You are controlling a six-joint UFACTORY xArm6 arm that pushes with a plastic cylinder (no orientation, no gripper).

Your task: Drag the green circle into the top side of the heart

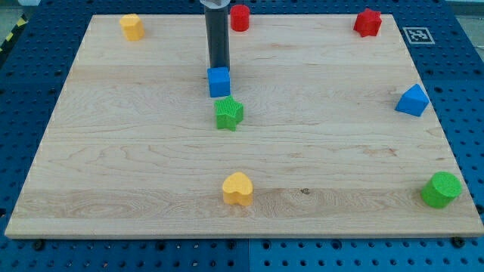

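Note:
The green circle [442,189] sits near the board's bottom right corner. The yellow heart [237,189] lies at the bottom centre, far to the circle's left. My tip [218,68] is at the upper centre, low over the board just behind a blue cube [219,81]. It is far from both the circle and the heart.
A green star [228,113] lies just below the blue cube. A red cylinder [240,17] and a red block [367,23] are at the top edge, a yellow block [132,26] at top left, a blue triangle [412,100] at the right. The wooden board [113,151] rests on a blue pegboard.

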